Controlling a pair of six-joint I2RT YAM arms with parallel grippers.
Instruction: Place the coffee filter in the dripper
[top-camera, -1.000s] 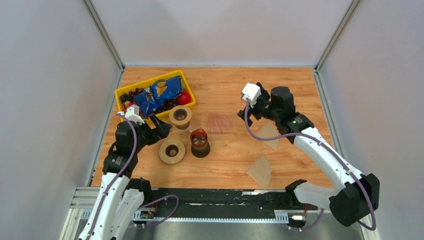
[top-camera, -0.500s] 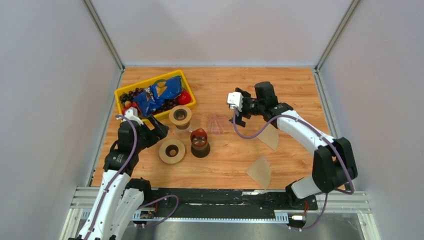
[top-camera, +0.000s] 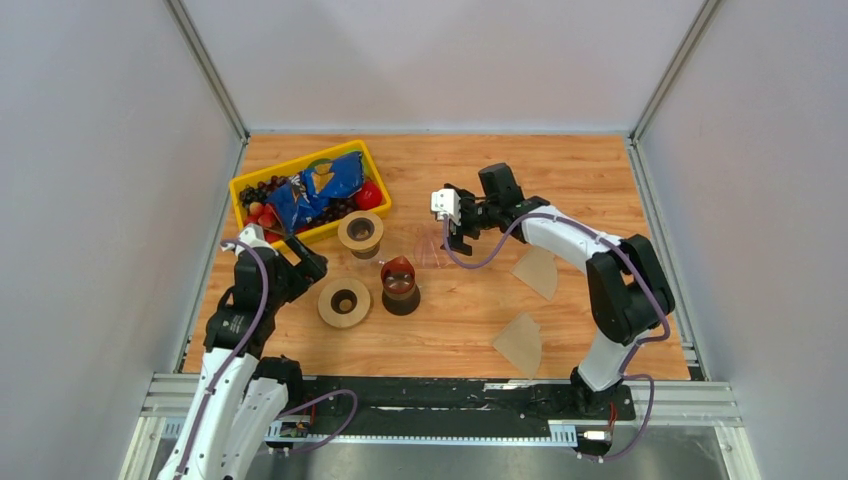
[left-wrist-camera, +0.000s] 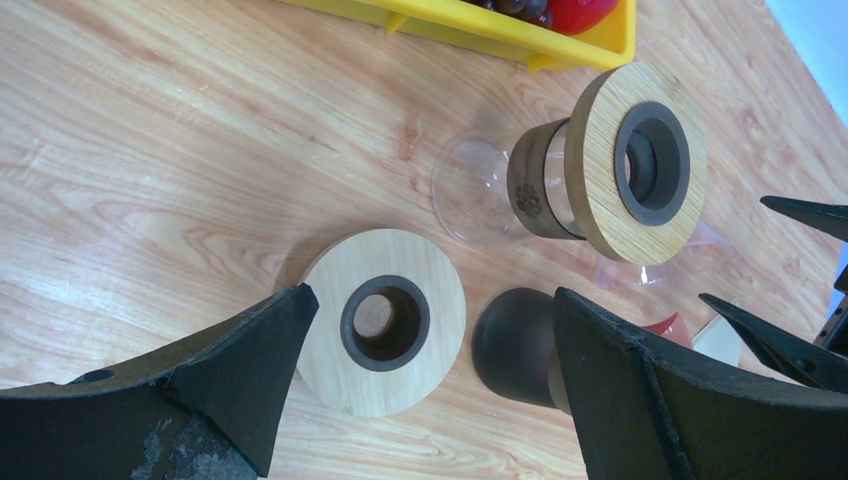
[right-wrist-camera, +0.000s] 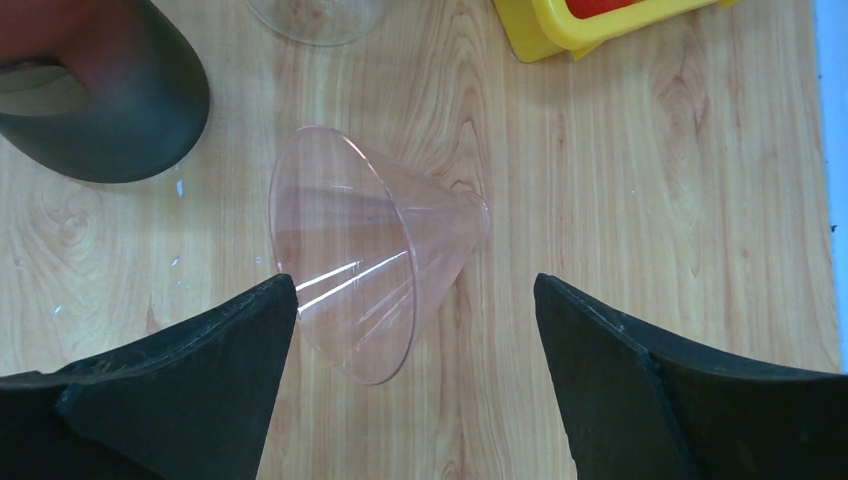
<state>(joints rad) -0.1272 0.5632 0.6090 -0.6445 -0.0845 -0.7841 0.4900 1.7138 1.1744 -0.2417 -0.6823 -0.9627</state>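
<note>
Hovering released, the right claw (right-wrist-camera: 410, 292) straddled the dripper (right-wrist-camera: 370, 265), lying sideways between its jaws. Closing near the narrow neck seemed wisest; the cone could roll. The filter (top-camera: 537, 270) lay behind the claw.

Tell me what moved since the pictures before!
The right gripper swung left and now hangs open over the clear pink cone; nothing was grabbed. The left gripper pulled back slightly, open. The cone, paper filters and yellow bin stayed put.

Open tabletop (right-wrist-camera: 650, 150) surrounds the dripper (right-wrist-camera: 372, 250), except the dark-based piece (right-wrist-camera: 100, 95) nearby.
</note>
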